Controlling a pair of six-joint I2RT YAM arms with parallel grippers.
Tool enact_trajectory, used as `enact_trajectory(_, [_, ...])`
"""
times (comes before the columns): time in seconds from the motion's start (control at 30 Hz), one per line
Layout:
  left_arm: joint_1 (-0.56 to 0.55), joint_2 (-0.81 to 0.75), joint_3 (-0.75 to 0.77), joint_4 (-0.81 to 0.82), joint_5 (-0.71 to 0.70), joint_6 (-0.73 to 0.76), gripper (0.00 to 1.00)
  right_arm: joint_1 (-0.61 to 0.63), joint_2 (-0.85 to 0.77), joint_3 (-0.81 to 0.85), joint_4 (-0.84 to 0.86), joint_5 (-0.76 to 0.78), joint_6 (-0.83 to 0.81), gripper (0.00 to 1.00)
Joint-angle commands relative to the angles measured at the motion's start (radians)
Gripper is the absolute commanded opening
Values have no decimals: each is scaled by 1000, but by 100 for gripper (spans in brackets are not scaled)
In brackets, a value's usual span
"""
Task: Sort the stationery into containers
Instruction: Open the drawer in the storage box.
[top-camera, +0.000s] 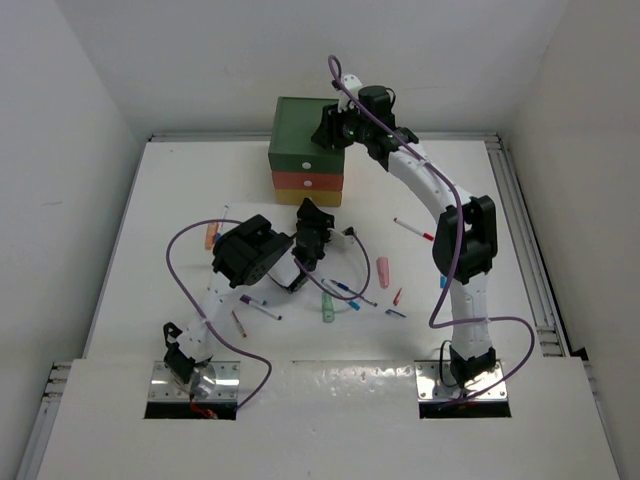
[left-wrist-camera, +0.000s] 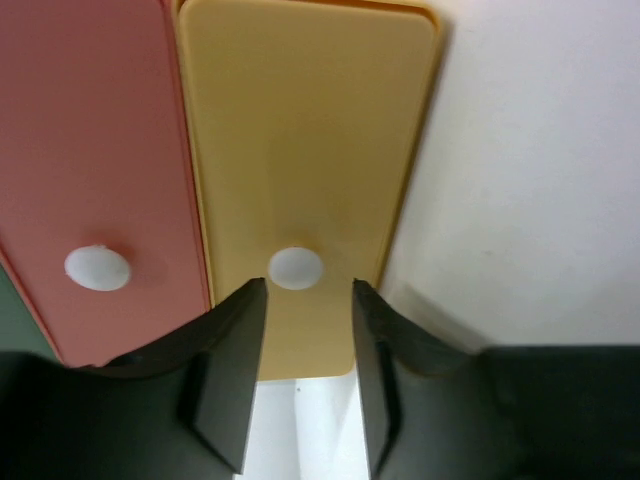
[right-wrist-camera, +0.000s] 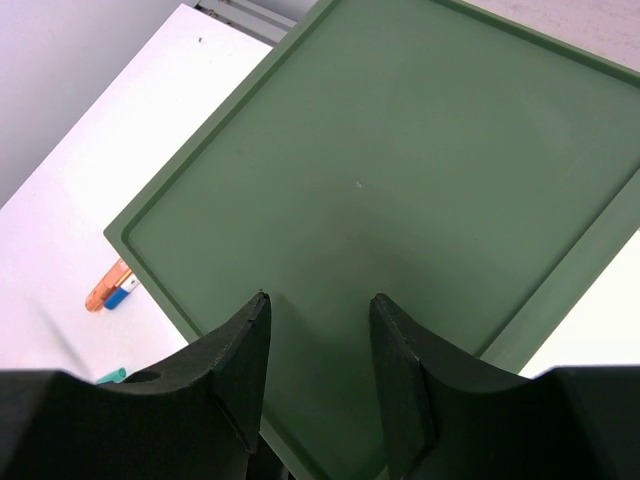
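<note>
Position check: left pincer (left-wrist-camera: 308, 290) at the yellow drawer (left-wrist-camera: 300, 130), right pincer (right-wrist-camera: 320, 300) above the cabinet (top-camera: 308, 150).
The knob (left-wrist-camera: 295, 267) sits just ahead of the left fingertips, centred on the gap. Both pincers are parted and empty. The right one is over the green drawer (right-wrist-camera: 400, 150); contact unclear. Drawers: three, including the orange-red drawer (left-wrist-camera: 90, 130). Roughly ten pens (top-camera: 413, 229) and capsules (top-camera: 383, 271) lie scattered on the surface (top-camera: 500, 250). The left arm (top-camera: 245, 255) is folded low; the right arm (top-camera: 430, 185) is stretched far forward.

From high over the near edge I see the whole white counter (top-camera: 150, 250). Left wrist closely faces the yellow plastic drawer front (left-wrist-camera: 300, 130); right wrist looks down on the dark green box top (right-wrist-camera: 400, 170); overhead shows both.
</note>
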Motion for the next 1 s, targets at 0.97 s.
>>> enact_trajectory(0.97, [19, 39, 47, 553, -4, -35, 37, 0, 17, 6, -7, -31, 31, 44])
